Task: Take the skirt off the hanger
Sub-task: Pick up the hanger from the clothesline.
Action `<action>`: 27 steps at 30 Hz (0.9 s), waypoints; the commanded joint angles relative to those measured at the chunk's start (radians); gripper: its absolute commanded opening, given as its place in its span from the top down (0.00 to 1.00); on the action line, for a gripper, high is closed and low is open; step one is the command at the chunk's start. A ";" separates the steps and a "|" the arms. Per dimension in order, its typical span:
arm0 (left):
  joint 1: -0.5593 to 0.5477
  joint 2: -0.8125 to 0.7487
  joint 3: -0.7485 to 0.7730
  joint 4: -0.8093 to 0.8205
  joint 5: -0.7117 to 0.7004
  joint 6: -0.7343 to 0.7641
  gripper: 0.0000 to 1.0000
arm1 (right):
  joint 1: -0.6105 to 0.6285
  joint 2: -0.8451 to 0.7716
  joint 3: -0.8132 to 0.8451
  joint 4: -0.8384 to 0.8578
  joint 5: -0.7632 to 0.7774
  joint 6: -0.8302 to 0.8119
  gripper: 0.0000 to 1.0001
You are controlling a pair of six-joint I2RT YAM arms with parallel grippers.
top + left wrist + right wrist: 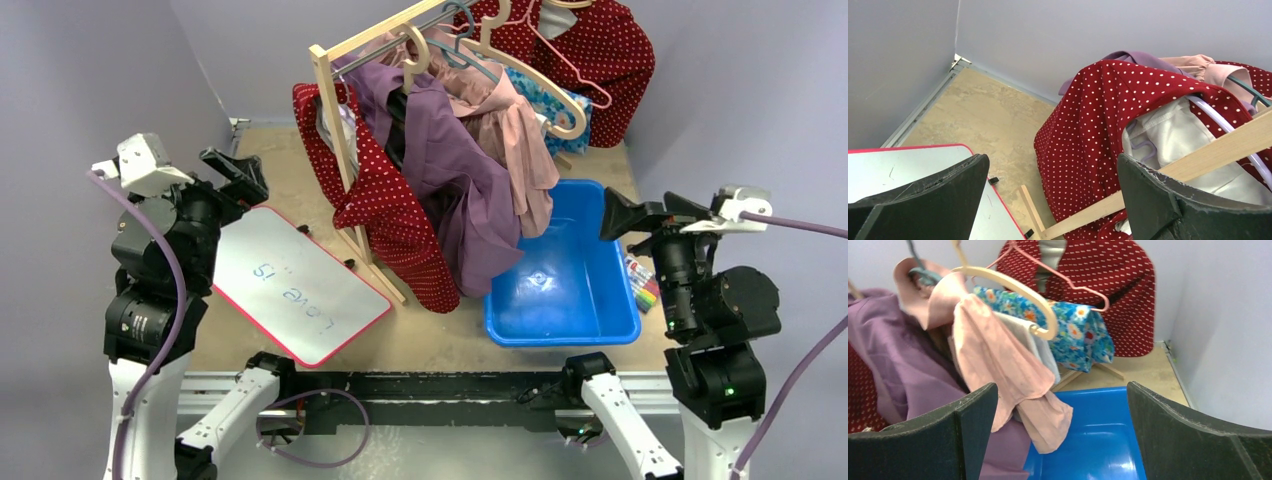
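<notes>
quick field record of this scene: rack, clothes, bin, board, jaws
rack: wooden clothes rack, upright mid-table
garments: red polka-dot garment, purple garment, pink garment, all hanging on the rack
skirt: cannot tell which piece it is
bin: blue bin, right of the rack
board: whiteboard, flat, left of the rack
left jaws: open, holding nothing
right jaws: open, holding nothing
</notes>
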 commanded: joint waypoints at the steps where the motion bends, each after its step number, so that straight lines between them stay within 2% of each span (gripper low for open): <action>1: 0.011 -0.009 -0.026 0.054 -0.029 -0.041 0.00 | -0.014 0.000 -0.017 0.139 -0.239 -0.092 0.01; 6: 0.012 -0.020 -0.054 0.060 0.004 -0.054 0.00 | -0.018 0.073 0.027 0.158 -0.538 -0.145 0.01; 10: 0.013 -0.032 -0.065 0.054 0.009 -0.057 0.00 | -0.019 0.140 0.052 0.230 -0.760 -0.108 0.01; 15: 0.015 -0.047 -0.076 0.047 0.022 -0.058 0.01 | -0.019 0.254 0.092 0.282 -0.964 -0.055 0.02; 19: 0.016 -0.065 -0.115 0.054 0.034 -0.088 0.02 | -0.015 0.305 0.116 0.367 -1.066 0.029 0.01; 22: 0.016 -0.077 -0.167 0.069 0.075 -0.110 0.02 | -0.006 0.321 0.121 0.451 -1.082 0.122 0.01; 27: 0.016 -0.065 -0.205 0.057 0.100 -0.118 0.02 | 0.062 0.409 0.191 0.359 -0.985 0.100 0.02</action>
